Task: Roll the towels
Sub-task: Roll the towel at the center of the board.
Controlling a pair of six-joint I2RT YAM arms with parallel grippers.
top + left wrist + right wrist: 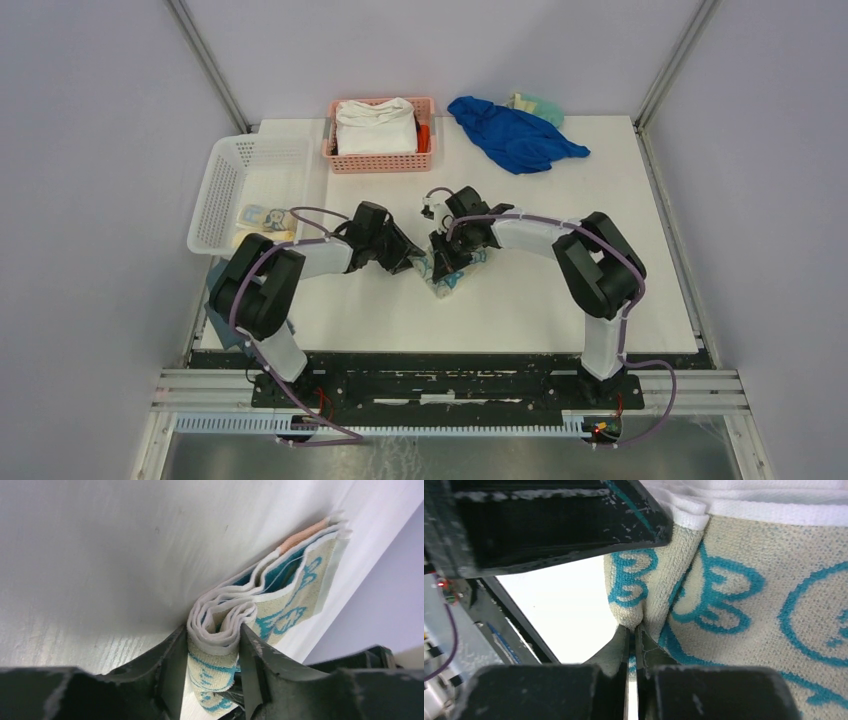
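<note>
On table (560,300) we see one towel (450,272), at middle of frame, between both arms. Towel pale, with teal cartoon faces and white hem, folded in several loose layers, not yet tight roll. Step, as we judge: rolling in hand, only first turns made. Left gripper (212,641) clamped around folded end. Right gripper (632,630) closed on thin pinch of edge. Next move, we think: turn bundle onward along cloth, layers tight, free end flat.

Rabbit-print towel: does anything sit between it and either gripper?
Nothing visible does. The left gripper straddles the folded end of the rabbit-print towel, touching it on both sides. The right gripper pinches a fold of it.
</note>
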